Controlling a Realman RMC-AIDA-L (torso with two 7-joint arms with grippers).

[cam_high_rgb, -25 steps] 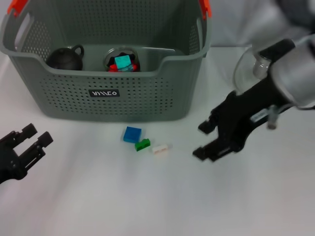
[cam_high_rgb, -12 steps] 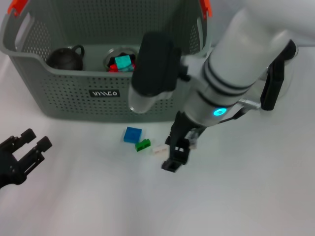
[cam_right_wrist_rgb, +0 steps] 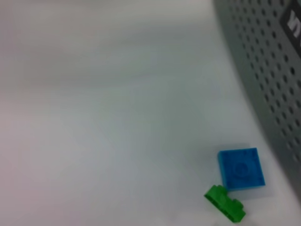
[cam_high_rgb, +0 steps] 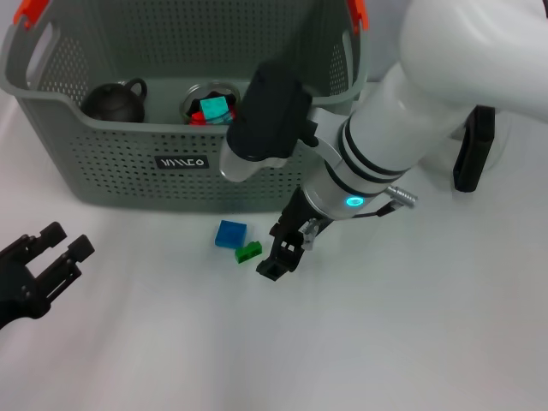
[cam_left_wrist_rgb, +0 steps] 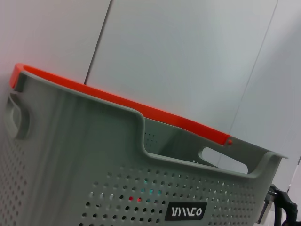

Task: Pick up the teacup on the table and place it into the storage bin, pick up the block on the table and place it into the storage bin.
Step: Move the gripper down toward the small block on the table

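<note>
1. We see the storage bin point(cam_high_rgb: 184, 163) at the far side of the white table point(cam_high_rgb: 385, 342), its grey perforated walls topped by orange handle clips point(cam_high_rgb: 356, 13) and a small black label point(cam_high_rgb: 181, 162) on the front wall.
2. Inside the bin, toward our left, sits a dark round teacup point(cam_high_rgb: 114, 102) with its handle turned to the right.
3. Next to it in the bin lies a small round container point(cam_high_rgb: 208, 104) holding coloured pieces (a teal block point(cam_high_rgb: 214, 108) on top and red ones under it).
4. On the table just in front of the bin lie a blue block point(cam_high_rgb: 229, 234) and a green block point(cam_high_rgb: 248, 252), touching or nearly so at one corner; the right wrist view shows the same pair, blue block point(cam_right_wrist_rgb: 241, 168) close beside the bin wall and green block point(cam_right_wrist_rgb: 225, 203) next to it.
5. The right gripper point(cam_high_rgb: 284, 251) reaches down to the table just beside the green block, on its right; its fingers are partly open, but we cannot tell from these views whether they hold anything.
6. The left gripper point(cam_high_rgb: 53, 253) rests low at the near left, well apart from the blocks, its fingers spread and holding nothing.
7. The left wrist view shows the bin's front wall point(cam_left_wrist_rgb: 94, 188), with red and teal showing through the holes.
</note>
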